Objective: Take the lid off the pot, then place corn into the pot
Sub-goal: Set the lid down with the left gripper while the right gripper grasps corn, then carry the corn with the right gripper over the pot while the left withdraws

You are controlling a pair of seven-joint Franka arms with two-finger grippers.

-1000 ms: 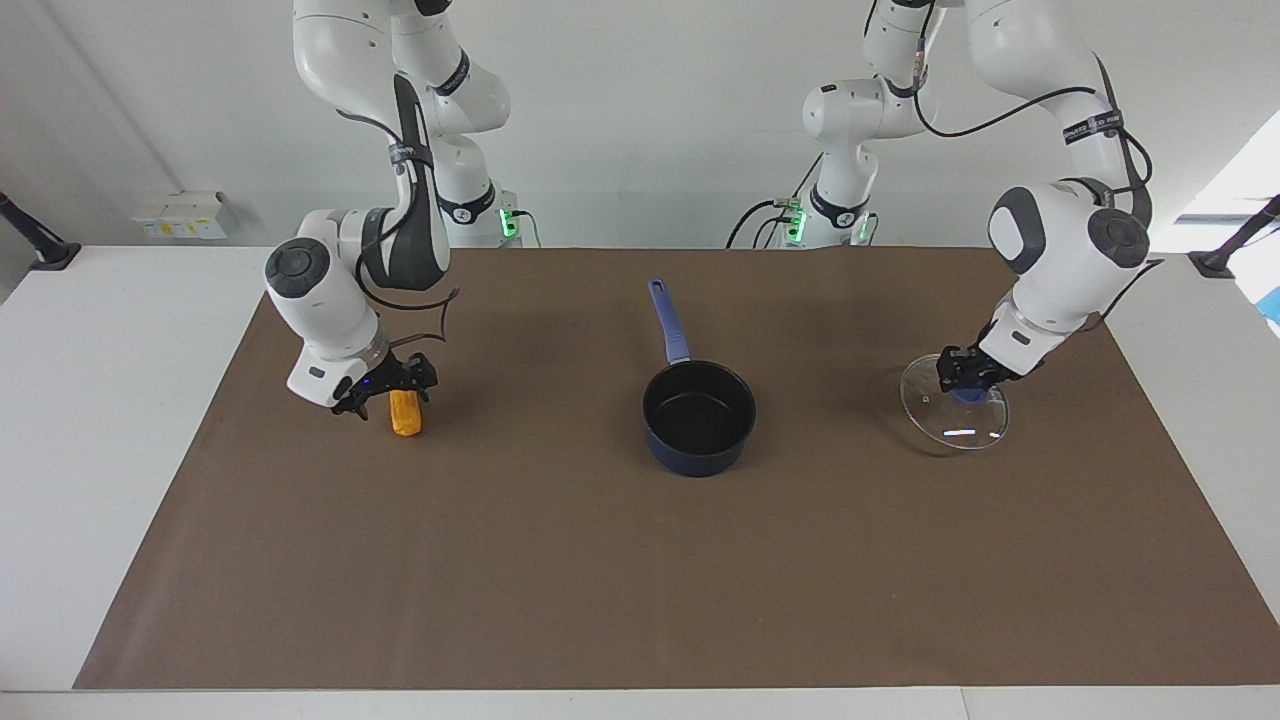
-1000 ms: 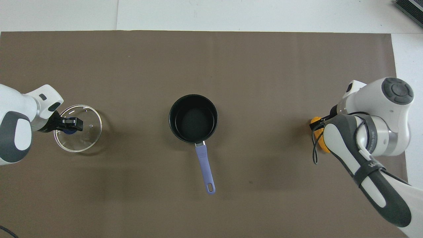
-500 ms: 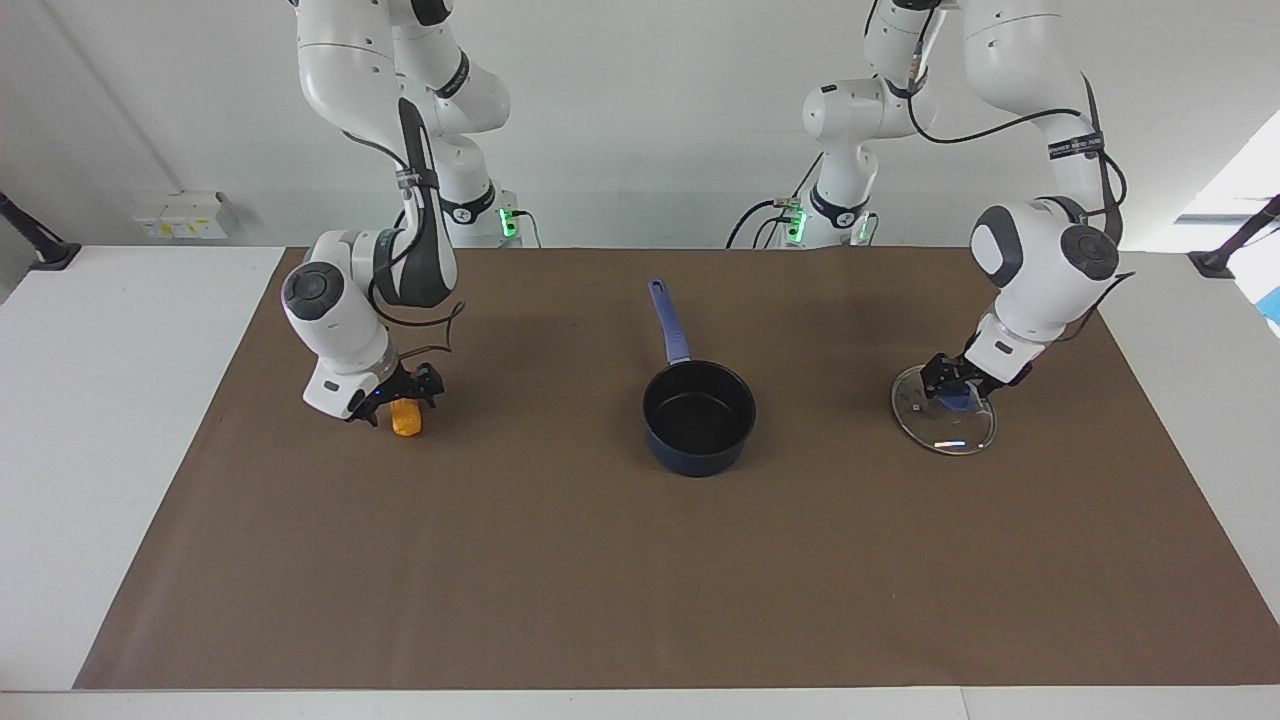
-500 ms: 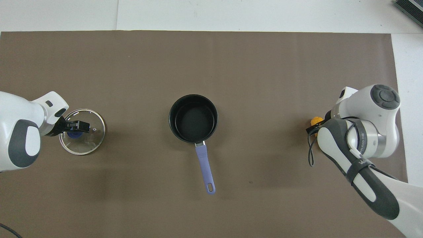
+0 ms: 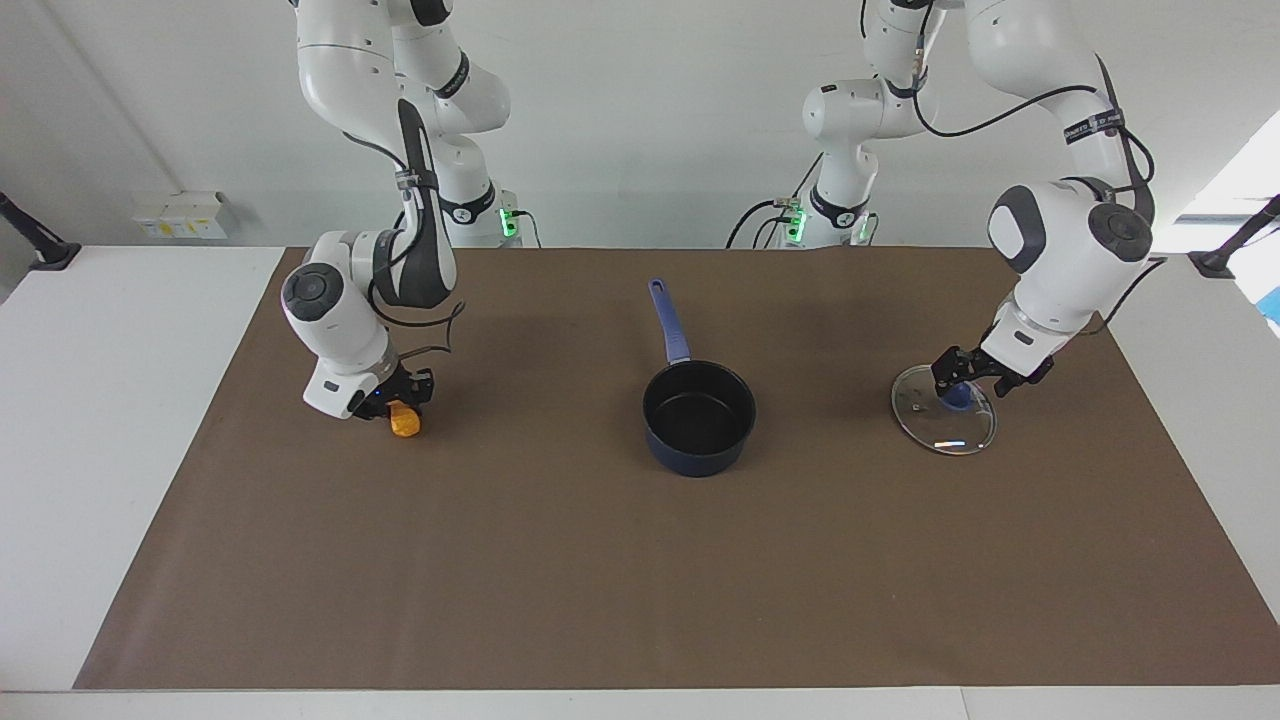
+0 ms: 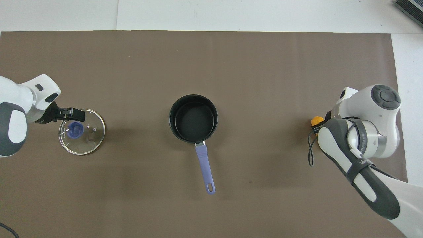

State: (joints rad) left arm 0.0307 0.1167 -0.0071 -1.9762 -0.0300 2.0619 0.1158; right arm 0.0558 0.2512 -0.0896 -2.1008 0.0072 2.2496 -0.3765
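The corn (image 5: 405, 424) lay clamped in the right claw (image 5: 398, 404), toward the right arm's end from the open pot (image 5: 698, 415); left claw (image 5: 966, 376) apart above the lid (image 5: 944, 422).

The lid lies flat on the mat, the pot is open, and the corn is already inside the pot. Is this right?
Not quite: the pot is empty in the overhead view. The corn is on the mat at the right gripper, shut on it. The lid does lie flat.
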